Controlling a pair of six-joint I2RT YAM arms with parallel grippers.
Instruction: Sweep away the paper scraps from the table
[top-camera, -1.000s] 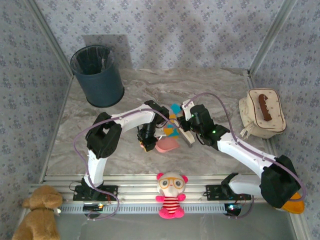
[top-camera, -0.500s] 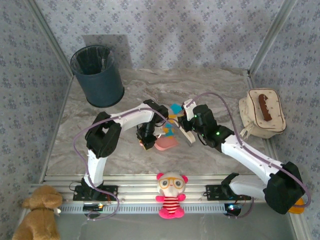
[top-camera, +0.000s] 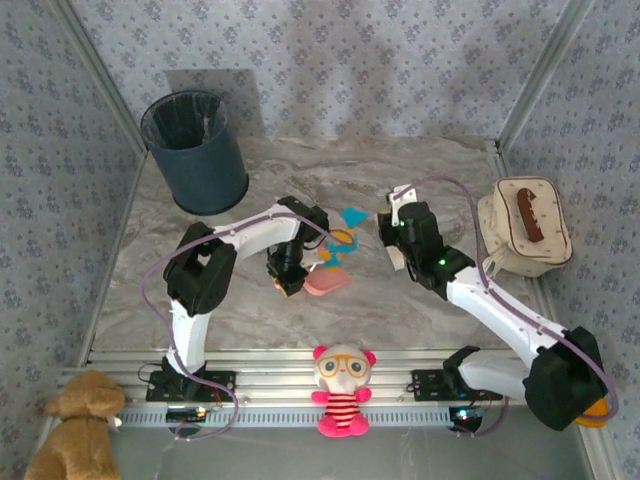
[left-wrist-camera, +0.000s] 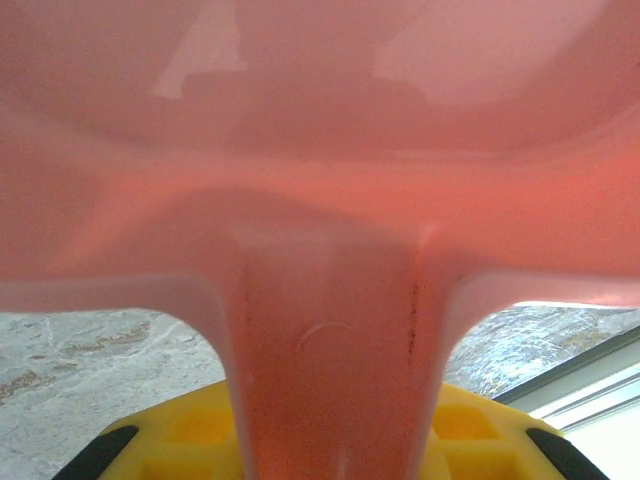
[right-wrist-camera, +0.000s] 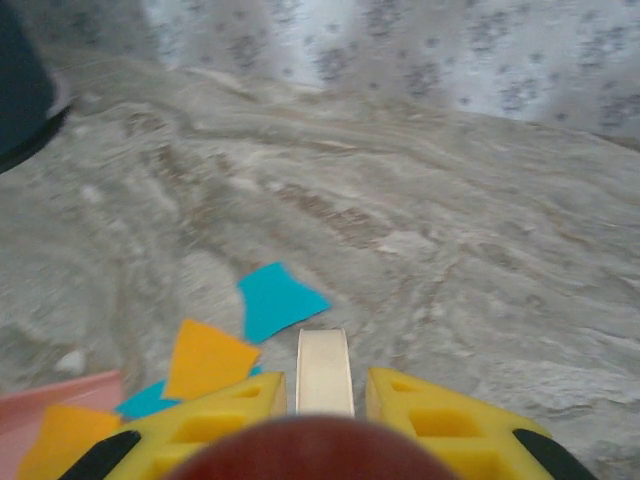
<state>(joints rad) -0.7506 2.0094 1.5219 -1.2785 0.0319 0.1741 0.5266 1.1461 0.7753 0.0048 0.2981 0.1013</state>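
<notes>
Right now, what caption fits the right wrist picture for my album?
Right tool grips a cream strip near orange and blue paper scraps on the table, by a pink dustpan.

Here's the pink dustpan (left-wrist-camera: 320, 130) right up against the lens, its glossy shell spreading across the top of the shot. Its handle (left-wrist-camera: 325, 360) drops straight down the middle, and the left gripper (left-wrist-camera: 325, 440) has its yellow jaws clamped on it from either side. Marbled grey desk (left-wrist-camera: 90, 370) peeks through lower left and lower right, with a pale metal rail (left-wrist-camera: 585, 375) cutting the bottom right corner.
</notes>
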